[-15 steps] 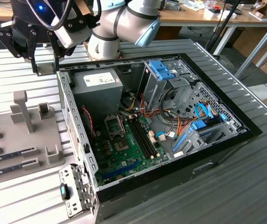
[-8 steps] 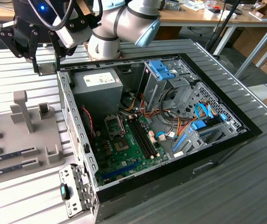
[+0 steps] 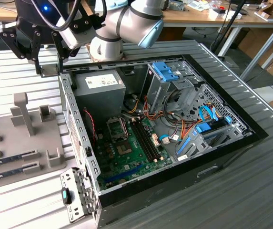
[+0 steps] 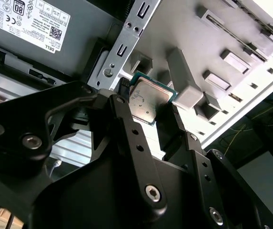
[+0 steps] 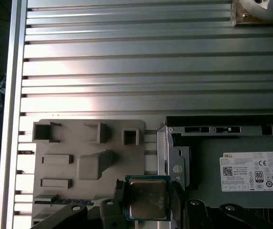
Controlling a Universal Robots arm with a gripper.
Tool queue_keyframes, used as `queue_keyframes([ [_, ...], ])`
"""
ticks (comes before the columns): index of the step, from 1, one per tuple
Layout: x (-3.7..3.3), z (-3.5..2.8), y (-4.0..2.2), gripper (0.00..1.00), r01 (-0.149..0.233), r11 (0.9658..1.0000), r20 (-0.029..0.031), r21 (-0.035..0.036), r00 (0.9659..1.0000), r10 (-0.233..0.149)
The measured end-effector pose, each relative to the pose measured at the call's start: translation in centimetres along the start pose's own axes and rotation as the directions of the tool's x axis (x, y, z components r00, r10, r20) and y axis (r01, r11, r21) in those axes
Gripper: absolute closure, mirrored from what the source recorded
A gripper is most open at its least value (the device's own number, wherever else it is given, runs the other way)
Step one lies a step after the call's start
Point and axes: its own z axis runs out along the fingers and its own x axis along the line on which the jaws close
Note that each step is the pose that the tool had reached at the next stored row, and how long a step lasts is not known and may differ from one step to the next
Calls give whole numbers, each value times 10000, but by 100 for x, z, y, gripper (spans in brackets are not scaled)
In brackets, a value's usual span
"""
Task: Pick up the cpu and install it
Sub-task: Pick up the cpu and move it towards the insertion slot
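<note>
The cpu [image 5: 147, 198] was seen pinched between the two black fingers [image 4: 126, 125] of the gripper [image 3: 50, 67], its shiny metal top turned toward the cameras in both wrist views and its green edge showing around the lid. The fingers were pressed against two opposite edges, with the chip held flat. The chip was nearly square, so no long axis could be made out.

In the exterior view the gripper was found at the upper left of the frame, above the far corner of the open computer case [image 3: 74, 119] and just beside the grey power supply [image 3: 99, 86]. The empty socket [image 3: 116, 128] on the green motherboard [image 3: 136, 157] was placed lower and to the right of the gripper in that frame, inside the case and beyond the power supply. The chip was therefore judged to be lifted clear but not yet over the socket.

The grey parts tray [image 5: 88, 157] was seen beneath the chip on the ribbed metal table [image 5: 126, 62]. Room around the socket was judged tight: the power supply was close above it in the frame, red wires [image 3: 91, 125] to its left and memory slots [image 3: 146, 140] to its right. Whether the socket's clamp was raised could not be told.
</note>
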Motion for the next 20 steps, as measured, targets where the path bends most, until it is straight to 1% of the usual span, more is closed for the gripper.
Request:
queue_keyframes([
  [20,-68,5,0,53,-1,10000,0,0,10000,1],
])
